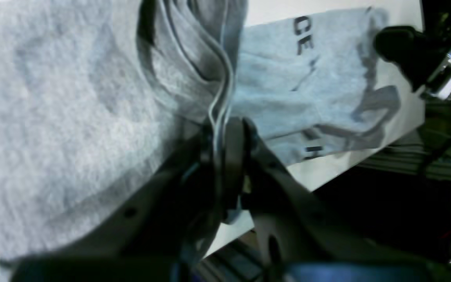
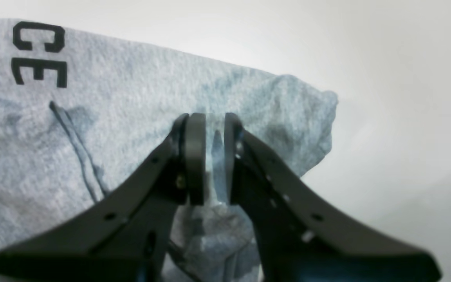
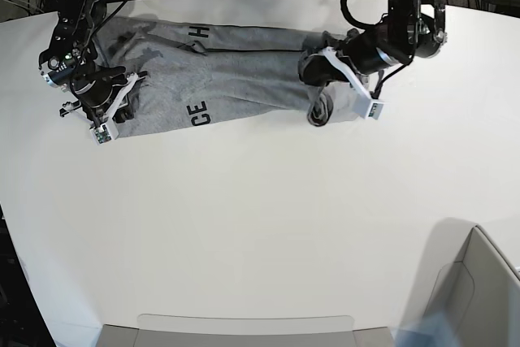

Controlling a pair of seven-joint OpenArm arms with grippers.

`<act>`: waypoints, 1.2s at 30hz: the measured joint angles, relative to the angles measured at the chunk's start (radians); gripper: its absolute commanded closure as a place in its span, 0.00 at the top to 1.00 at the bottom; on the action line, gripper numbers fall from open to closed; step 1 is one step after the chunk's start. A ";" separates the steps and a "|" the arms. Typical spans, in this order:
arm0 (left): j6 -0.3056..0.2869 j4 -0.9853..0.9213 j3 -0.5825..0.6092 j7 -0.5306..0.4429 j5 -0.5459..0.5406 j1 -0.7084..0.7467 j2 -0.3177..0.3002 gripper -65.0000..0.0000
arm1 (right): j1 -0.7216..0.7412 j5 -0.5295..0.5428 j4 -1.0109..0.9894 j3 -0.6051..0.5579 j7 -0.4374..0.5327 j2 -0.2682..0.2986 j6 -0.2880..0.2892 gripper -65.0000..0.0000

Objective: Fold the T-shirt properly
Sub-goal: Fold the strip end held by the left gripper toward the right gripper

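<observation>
Heather-grey short-sleeved cotton T-shirt [image 3: 236, 79] lay stretched as a long band across the far part of the white surface [image 3: 260, 225], black block capitals "CE" and "H" facing up. Left claw [image 1: 222, 137], seen on the right of the base view, was clamped tight on a bunched fold of grey fabric, several layered edges rising from between its dark pads in the left wrist view; cloth at that end lifted and gathered into a hanging lump [image 3: 321, 107]. Right claw [image 2: 210, 129], seen on the left of the base view, was narrowed over the other end of the garment, flat cloth showing through the gap between its two black pads in the right wrist view, close to a rounded corner of the cloth [image 2: 319, 117]. Lettering "CE" [image 2: 39, 55] appeared up and to the left of that claw. A dark crease [image 2: 76, 149] ran diagonally across the cloth below the lettering. Grey box edge [image 3: 479, 290] showed at the near right corner of the base view, well apart from the garment.
</observation>
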 measured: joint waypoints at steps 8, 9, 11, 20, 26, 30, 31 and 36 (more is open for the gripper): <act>0.100 -0.036 0.121 -0.069 0.008 -0.031 0.014 0.00 | 0.000 0.000 0.000 0.001 0.000 0.000 0.000 0.12; 0.100 -0.042 0.138 -0.075 0.008 -0.031 0.014 0.00 | 0.000 0.000 0.000 0.001 -0.001 0.000 0.000 0.12; 0.116 -0.047 0.169 -0.096 0.007 -0.031 0.014 0.00 | 0.000 0.000 0.000 0.001 0.000 0.000 0.000 0.12; 0.270 -0.121 0.290 -0.187 0.005 -0.078 0.013 0.00 | 0.000 -0.001 0.000 0.002 0.000 0.000 0.000 0.12; 0.497 -0.112 0.317 -0.187 -0.003 -0.081 0.014 0.30 | -0.003 -0.001 0.000 0.002 -0.001 0.000 0.000 0.12; 0.595 -0.014 0.332 -0.183 -0.005 -0.083 0.015 0.33 | -0.003 -0.001 0.000 0.002 0.000 0.000 0.000 0.12; 0.602 0.005 0.351 -0.184 -0.003 -0.087 0.014 0.33 | -0.003 -0.001 0.000 0.002 0.000 0.000 0.000 0.12; 0.610 0.008 0.400 -0.180 -0.010 -0.083 0.014 0.20 | -0.003 0.000 0.000 0.002 0.000 0.000 0.000 0.12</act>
